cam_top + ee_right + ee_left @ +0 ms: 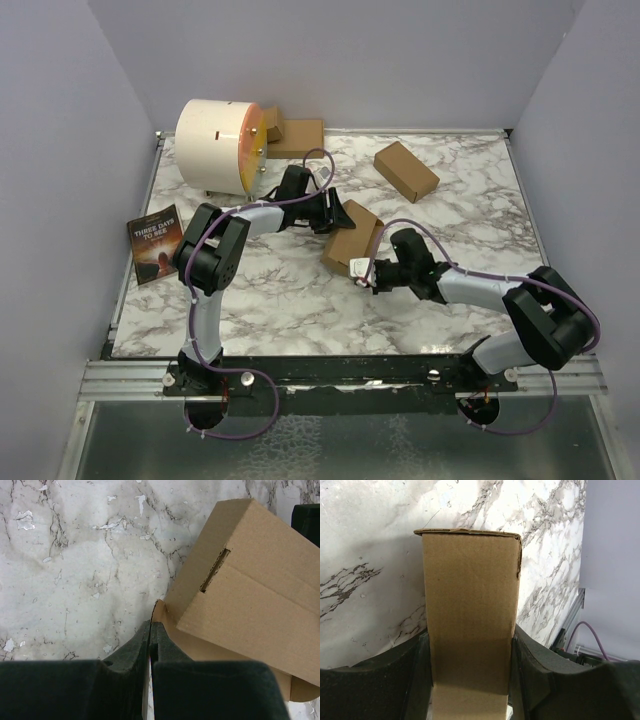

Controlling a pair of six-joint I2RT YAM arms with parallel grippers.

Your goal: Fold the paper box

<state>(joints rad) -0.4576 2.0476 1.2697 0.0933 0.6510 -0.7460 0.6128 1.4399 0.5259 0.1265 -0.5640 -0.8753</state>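
The paper box is a small brown oblong carton lying on the marble table between both arms. My left gripper holds its far end, one finger pressed on each long side of the box, and the closed end faces away from that camera. My right gripper is shut at the box's near end. In the right wrist view its tips pinch the edge of a loose flap that sticks out under the box body. I see the flap's thin edge between the jaws.
A twin brown carton lies at the back right. A white drum with an orange face stands back left, with small cardboard pieces beside it. A dark book lies at the left edge. Walls enclose three sides.
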